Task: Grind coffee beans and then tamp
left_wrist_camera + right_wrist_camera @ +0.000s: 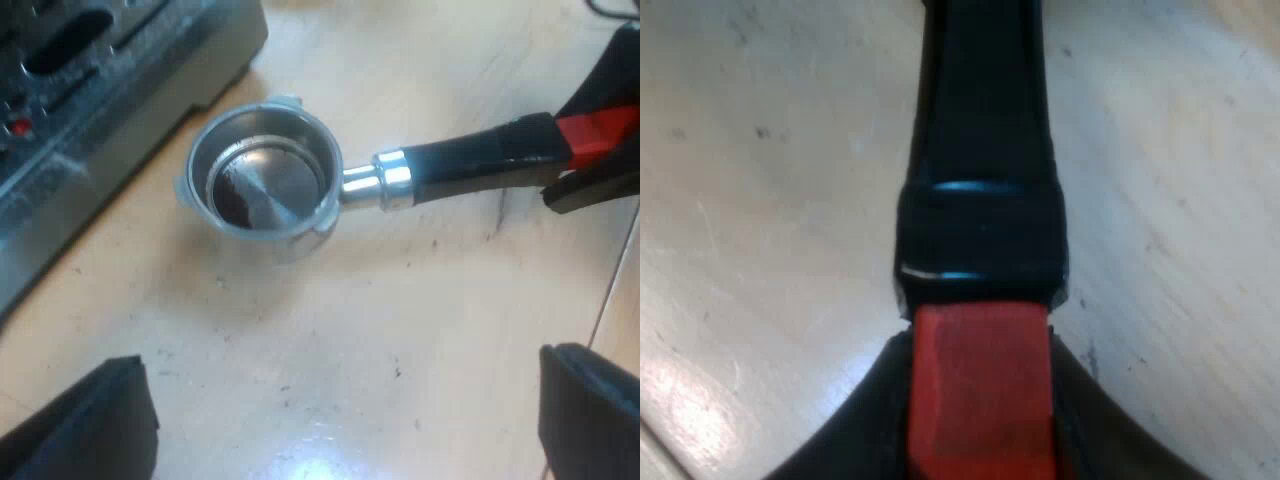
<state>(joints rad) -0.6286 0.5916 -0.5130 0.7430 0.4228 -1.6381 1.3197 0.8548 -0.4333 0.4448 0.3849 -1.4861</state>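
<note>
- Resting holder (265, 180) flat on table (300, 340), just beside machine (90, 120), basket facing up.
- Showing only a dark smear of grounds in basket; judging grinding not done yet.
- Clamping red end (980, 390) of handle (460, 165) with right gripper (980, 430), fingers pressing both sides; probably gripping far out for leverage when lifting holder toward machine.
- Hovering left gripper (340, 420) over table near holder, fingers spread wide, holding nothing; likely staying clear of the lift.
</note>
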